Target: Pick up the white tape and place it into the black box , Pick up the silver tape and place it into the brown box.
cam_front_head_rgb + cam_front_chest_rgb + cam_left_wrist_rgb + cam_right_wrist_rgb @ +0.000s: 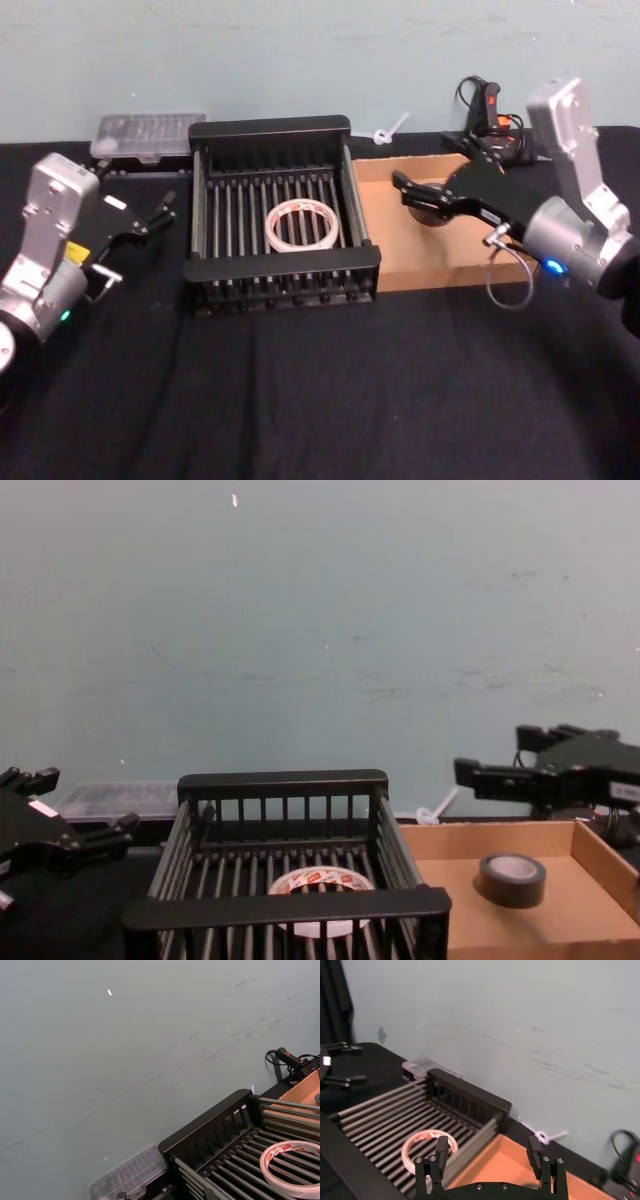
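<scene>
white tape flat in black box | silver tape resting in brown box | right tool spread empty above it, likely released | left tool spread, idle left of the crate

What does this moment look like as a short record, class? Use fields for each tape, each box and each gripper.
white tape: lying flat on the bars inside the black box
silver tape: lying flat on the floor of the brown box
boxes: side by side, black box on the robot's left
left gripper: open, empty, beside the black box's left side
right gripper: open, empty, above the brown box
task status: both tapes sit in their boxes
</scene>
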Motion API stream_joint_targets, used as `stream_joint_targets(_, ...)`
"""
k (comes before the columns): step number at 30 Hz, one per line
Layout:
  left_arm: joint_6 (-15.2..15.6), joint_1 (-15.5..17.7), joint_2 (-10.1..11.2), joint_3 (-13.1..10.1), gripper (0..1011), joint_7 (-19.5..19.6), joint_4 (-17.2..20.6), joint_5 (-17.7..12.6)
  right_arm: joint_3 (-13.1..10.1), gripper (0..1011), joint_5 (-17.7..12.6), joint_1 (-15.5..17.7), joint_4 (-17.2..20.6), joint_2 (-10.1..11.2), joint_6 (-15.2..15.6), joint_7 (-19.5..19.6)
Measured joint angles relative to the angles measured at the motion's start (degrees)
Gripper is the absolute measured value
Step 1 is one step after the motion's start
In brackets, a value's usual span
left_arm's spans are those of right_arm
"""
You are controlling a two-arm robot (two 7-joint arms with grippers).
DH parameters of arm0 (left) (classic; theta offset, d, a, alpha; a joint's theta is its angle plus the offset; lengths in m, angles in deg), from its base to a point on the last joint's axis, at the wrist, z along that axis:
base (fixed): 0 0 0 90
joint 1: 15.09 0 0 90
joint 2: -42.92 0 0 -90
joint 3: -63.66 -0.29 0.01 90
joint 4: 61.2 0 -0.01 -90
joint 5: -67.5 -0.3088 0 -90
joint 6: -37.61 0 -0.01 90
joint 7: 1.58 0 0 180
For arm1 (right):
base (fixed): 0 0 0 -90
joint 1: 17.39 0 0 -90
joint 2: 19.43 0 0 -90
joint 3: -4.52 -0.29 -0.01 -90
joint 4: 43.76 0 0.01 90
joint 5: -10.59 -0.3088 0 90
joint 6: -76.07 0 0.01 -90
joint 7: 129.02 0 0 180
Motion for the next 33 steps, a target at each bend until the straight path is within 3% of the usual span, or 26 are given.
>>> stream_joint_targets(7,0.0,0.0,0.0,0.0,1002,0.0,0.0,0.0,-2.2,1002,0.7,3.9,1.0,0.3,-0.9,3.4)
stream_joint_targets(15,0.0,0.0,0.0,0.0,1001,0.0,0.0,0.0,-4.4,1002,2.9,6.5,0.1,-0.9,-2.7,6.7)
stream_joint_targets(33,0.0,0.0,0.0,0.0,1001,0.0,0.0,0.0,-6.0,1002,6.4,6.2,-4.4,-3.4,-3.5,7.6)
